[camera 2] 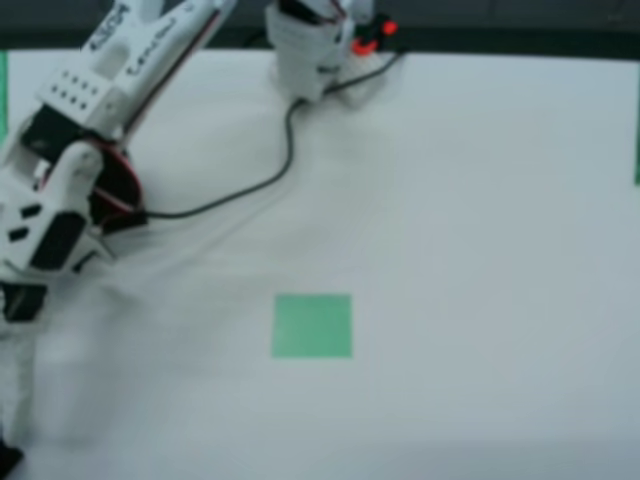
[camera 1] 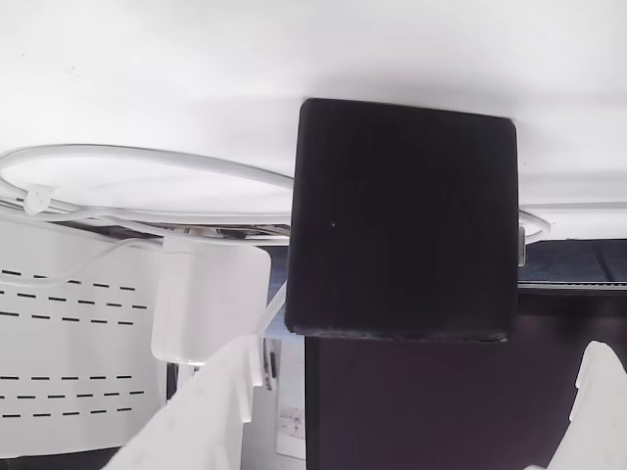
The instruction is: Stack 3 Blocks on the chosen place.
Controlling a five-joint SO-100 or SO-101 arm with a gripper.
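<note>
Hanging wide apart in the wrist view, the two white fingers of the gripper [camera 1: 416, 352] frame the lower corners of the picture: one finger [camera 1: 201, 416] rises from the lower left, the other [camera 1: 600, 406] from the lower right. The gap between them is wider than the block [camera 1: 404, 220], and nothing is clamped.

The black block lies straight ahead of the hand, past the fingertips and centred on the gap, on a white surface. Its lower left corner is just beside the tip of the left finger; whether they touch cannot be told. The right finger stands clear of it.

In the background, beyond the table, is a large smooth dark panel [camera 1: 441, 416]. Off to the hand's left in this view sit a white box-like part [camera 1: 211, 299] and a white sheet with rows of black dashes [camera 1: 69, 343], and a white cable [camera 1: 147, 157] loops beyond them.

In the overhead view the white arm [camera 2: 90, 130] reaches down the left side of the white table [camera 2: 490, 250], its lower end blurred at the picture's edge. The green square [camera 2: 312, 325] lies well to the right of that end, bare. A black cable [camera 2: 270, 175] runs from the arm to the base [camera 2: 310, 50] at the top.
</note>
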